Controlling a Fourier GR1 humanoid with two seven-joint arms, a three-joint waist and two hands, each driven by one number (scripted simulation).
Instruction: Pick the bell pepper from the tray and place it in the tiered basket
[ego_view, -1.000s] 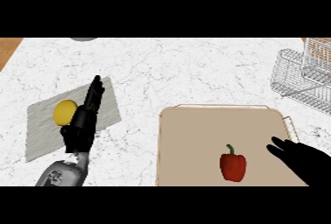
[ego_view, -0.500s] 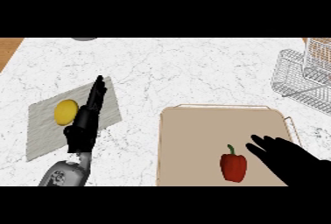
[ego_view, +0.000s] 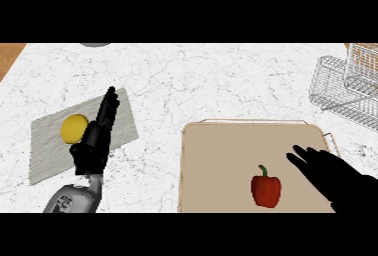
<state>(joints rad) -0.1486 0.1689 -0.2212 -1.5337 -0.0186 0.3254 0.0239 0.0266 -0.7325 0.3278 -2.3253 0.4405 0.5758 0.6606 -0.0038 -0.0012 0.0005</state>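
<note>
Red bell pepper (ego_view: 266, 190) lying on the tan tray (ego_view: 221, 150), toward the tray's near middle part; long axis running near to far, green stem pointing away toward the far edge. Right hand (ego_view: 332, 175) over the tray's right side, just beside the pepper, not touching it, fingers straight and spread apart. Left hand (ego_view: 96, 140) resting over a grey mat (ego_view: 44, 155) on the white marble counter (ego_view: 207, 85), fingers straight and together, next to a yellow fruit (ego_view: 74, 128). Wire tiered basket (ego_view: 343, 87) at far right, well apart from the pepper.
</note>
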